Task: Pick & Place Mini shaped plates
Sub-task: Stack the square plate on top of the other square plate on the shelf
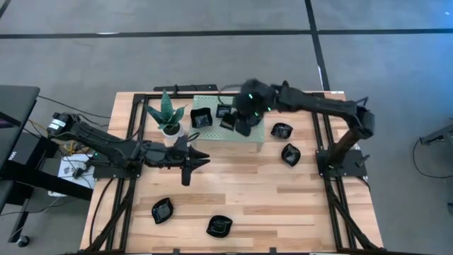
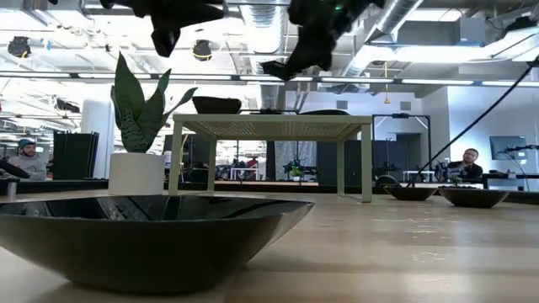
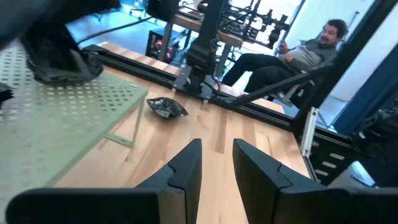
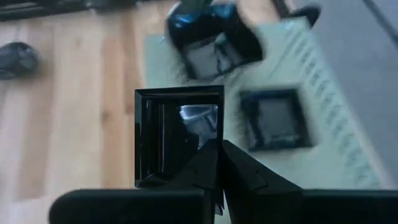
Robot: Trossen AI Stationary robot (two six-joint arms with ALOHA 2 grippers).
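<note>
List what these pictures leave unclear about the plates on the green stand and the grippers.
- High view: the right gripper and its arm cover part of the green stand, so the count of plates there is uncertain.
- Right wrist view: the far plate is blurred; its shape is unclear. The square plate is held at its rim.
- Low view: the near plate fills the foreground; both grippers are cut off at the top edge.
- Left gripper: open, empty.

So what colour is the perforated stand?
Pale green stand, dotted with small holes; the left wrist view shows it best.

Overhead, table-level and wrist views share the stand (image 1: 228,126).
</note>
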